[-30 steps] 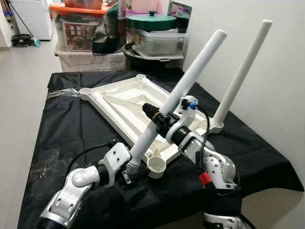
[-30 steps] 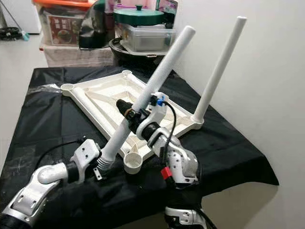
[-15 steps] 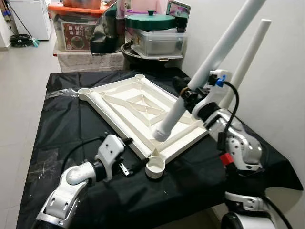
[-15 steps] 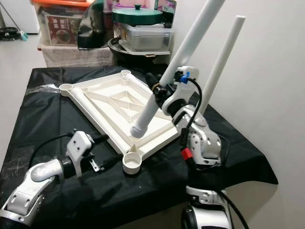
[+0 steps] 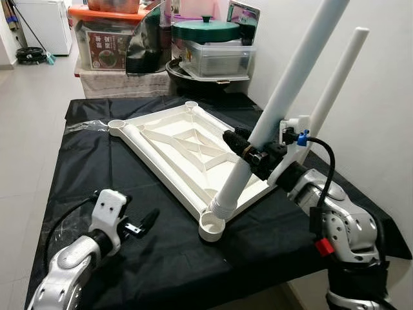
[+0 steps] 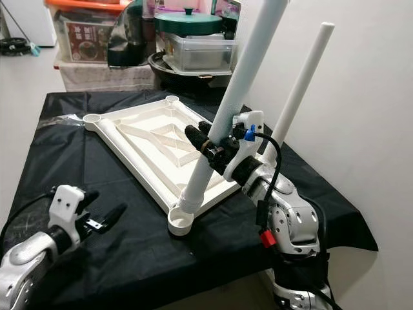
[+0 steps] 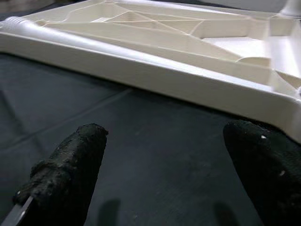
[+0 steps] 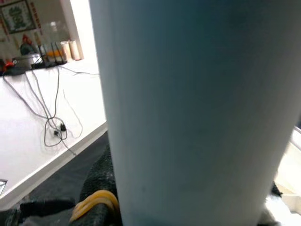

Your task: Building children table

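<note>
A white plastic tabletop (image 5: 158,165) lies upside down on the black cloth. One white leg (image 5: 332,97) stands upright in its far right corner. My right gripper (image 5: 248,150) is shut on a second white leg (image 5: 293,74), which leans and has its lower end resting at the near corner socket (image 5: 211,227). In the right wrist view this leg (image 8: 188,108) sits right against the camera. My left gripper (image 5: 145,223) hovers open just above the cloth, left of that socket. Its fingers (image 7: 70,174) point at the tabletop's side rail (image 7: 155,61), with nothing between them.
Behind the table stand an orange-lidded storage box (image 5: 103,39) and a green-lidded pot (image 5: 205,29) on a clear box. A white wall (image 5: 387,97) runs close along the right. The black cloth (image 5: 97,168) hangs over the table's edges, and bare floor lies to the left.
My right gripper has swung the leg steeper and brought its lower end down to the near corner socket. My left gripper let go of the leg and drew back to the left.
</note>
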Motion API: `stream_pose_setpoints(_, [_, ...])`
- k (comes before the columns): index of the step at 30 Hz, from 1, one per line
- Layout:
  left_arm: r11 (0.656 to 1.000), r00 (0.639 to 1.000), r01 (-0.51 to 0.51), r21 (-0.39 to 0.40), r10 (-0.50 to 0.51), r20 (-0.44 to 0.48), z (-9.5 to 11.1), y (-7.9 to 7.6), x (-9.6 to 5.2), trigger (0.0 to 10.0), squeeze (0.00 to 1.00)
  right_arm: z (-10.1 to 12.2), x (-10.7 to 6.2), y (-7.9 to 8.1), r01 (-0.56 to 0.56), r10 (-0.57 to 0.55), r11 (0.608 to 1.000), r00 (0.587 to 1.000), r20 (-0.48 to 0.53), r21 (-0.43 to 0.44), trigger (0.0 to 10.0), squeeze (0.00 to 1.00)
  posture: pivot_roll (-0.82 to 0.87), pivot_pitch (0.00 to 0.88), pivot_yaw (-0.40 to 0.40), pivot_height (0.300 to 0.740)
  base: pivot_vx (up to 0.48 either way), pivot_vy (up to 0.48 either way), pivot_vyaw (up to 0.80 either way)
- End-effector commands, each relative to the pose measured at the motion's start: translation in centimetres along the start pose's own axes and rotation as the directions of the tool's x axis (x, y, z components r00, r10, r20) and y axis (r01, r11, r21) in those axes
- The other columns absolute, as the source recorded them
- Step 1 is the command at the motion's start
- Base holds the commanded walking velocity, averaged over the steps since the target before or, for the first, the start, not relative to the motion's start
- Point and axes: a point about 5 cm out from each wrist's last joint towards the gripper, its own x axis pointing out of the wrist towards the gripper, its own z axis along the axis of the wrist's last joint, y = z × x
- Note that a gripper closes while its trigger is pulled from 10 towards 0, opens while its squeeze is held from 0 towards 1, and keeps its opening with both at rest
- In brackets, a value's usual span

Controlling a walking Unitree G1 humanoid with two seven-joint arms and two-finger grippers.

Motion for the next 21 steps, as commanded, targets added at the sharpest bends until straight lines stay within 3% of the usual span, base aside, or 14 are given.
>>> stream_pose_setpoints(1, [1.000,1.000,0.012,0.011,-0.012,-0.005,0.1,-0.5,0.0,10.0,0.00,-0.3,0.2,0.1,-0.020,0.020,1.000,1.000,-0.004,-0.007,0.0,0.00,0.08,0.000,-0.101,0.740,0.000,0.000,0.00])
stream_pose_setpoints(5, [0.999,0.999,0.032,0.006,-0.032,-0.013,-0.1,-1.6,0.4,10.0,0.00,-0.5,0.5,0.1,-0.045,0.045,0.999,0.999,-0.009,-0.020,0.0,0.00,0.08,0.000,-0.101,0.740,0.000,0.000,0.00])
stream_pose_setpoints(21, [0.998,0.998,0.069,-0.011,-0.069,0.002,0.2,-2.7,0.5,10.0,0.00,-2.9,1.2,0.3,-0.077,0.074,0.996,0.995,-0.069,-0.043,0.0,0.00,0.10,0.000,-0.109,0.740,0.000,0.000,0.00])
